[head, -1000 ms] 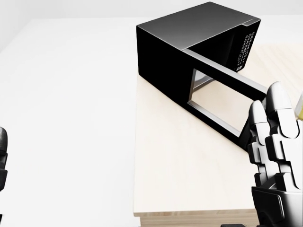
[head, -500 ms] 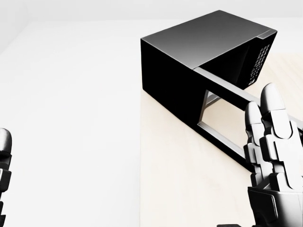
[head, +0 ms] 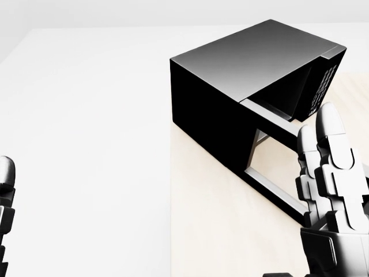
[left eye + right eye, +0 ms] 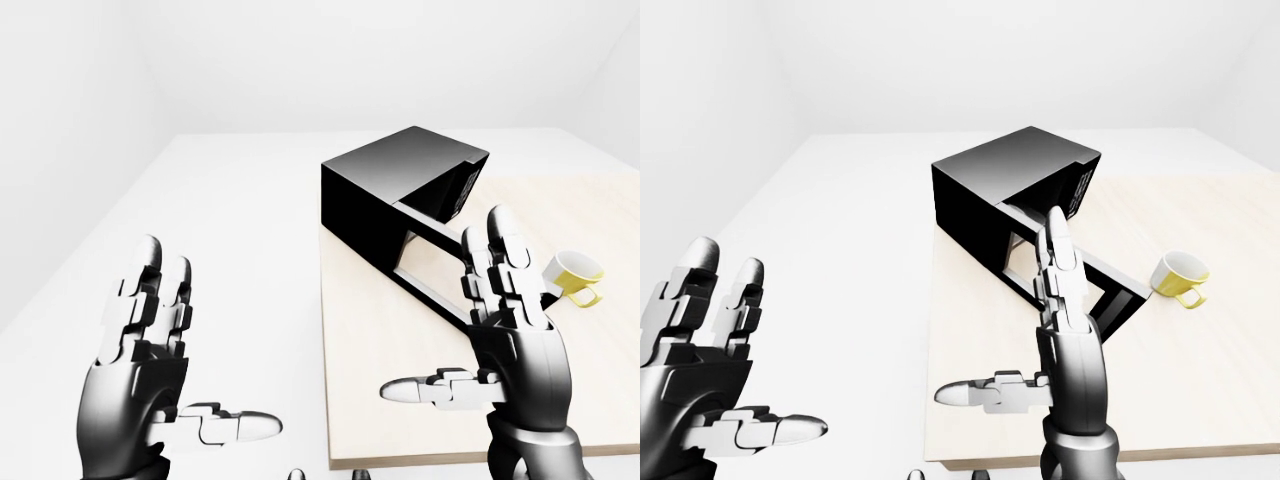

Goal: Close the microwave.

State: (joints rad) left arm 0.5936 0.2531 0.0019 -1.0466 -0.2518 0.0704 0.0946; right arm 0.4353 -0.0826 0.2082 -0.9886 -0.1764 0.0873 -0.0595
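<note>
My right robot hand [image 4: 505, 330] and left robot hand [image 4: 150, 365], both spread open and empty, near the microwave [image 4: 395, 195] with its door [image 4: 440, 265] ajar.

A pale wooden table [image 4: 400, 400] fills the right half of the scene, its left edge running straight toward the far wall. A yellow cup [image 4: 1178, 277] stands upright on the table's right part, white inside, handle low
</note>
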